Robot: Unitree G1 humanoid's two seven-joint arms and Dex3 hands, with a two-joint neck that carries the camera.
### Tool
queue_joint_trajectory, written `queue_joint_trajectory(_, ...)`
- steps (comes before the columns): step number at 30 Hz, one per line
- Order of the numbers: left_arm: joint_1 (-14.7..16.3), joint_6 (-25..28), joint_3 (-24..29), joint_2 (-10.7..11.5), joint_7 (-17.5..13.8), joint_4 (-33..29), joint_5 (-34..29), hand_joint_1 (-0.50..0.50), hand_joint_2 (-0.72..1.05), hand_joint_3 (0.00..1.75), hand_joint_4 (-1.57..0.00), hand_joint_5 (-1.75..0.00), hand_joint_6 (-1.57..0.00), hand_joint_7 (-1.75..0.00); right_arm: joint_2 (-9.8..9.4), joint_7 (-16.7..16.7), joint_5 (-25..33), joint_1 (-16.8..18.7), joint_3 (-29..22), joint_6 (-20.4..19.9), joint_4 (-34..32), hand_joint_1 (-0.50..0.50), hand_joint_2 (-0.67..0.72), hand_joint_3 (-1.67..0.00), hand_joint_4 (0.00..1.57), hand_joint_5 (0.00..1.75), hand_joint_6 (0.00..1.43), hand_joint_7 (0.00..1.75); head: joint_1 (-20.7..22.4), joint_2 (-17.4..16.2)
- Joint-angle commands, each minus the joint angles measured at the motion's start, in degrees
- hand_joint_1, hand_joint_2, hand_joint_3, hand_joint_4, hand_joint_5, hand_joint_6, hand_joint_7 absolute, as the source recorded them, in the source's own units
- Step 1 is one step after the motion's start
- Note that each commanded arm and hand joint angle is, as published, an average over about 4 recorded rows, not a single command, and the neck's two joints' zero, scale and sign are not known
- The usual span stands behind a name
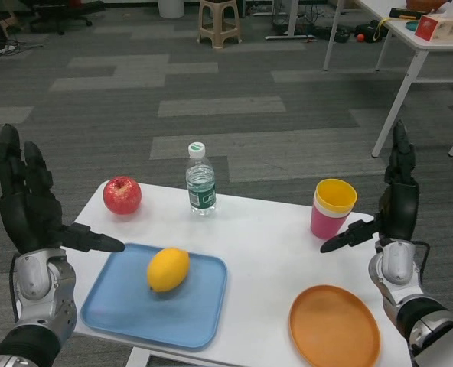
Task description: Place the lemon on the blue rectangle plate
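We're looking over grey carpet floor (211,92) w/ paler rectangular patches. Far back, a beige plastic stool (219,21). Top right, a second white table (418,46) w/ a tissue box (443,28) on it; cables (318,30) on the floor nearby.

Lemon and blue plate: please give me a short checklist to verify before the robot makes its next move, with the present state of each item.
1. Lemon lies on the blue rectangle plate: ok, it rests inside the rim, toward the middle.
2. Left hand holds nothing: ok, fingers spread, raised to the left of the plate.
3. Right hand holds nothing: ok, raised to the right of the pink cup.
4. Both hands apart from the lemon: ok.
5. Water bottle upright and apple off the plate: ok.
6. Lemon fully at rest: cannot tell from one picture.
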Motion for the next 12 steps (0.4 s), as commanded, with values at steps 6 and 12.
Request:
queue_joint_trajectory(6,0.71,9.54,-0.71,5.31,-8.38,-5.71,-1.89,-0.50,-0.68,0.09,0.00,0.00,0.00,-0.28,-0.44,-0.19,0.20,-0.03,-0.05,0.26,-1.31,-0.46,0.58,0.00,0.00,0.00,0.00,0.00,0.36,0.41)
queue_joint_trajectory(12,0.76,10.60,-1.03,5.60,-10.27,-6.29,-3.08,-0.50,-0.64,0.09,0.00,0.00,0.00,-0.28,-0.23,-0.19,0.21,0.17,-0.05,0.26,-1.51,-0.46,0.53,0.00,0.00,0.00,0.00,0.00,0.91,0.63)
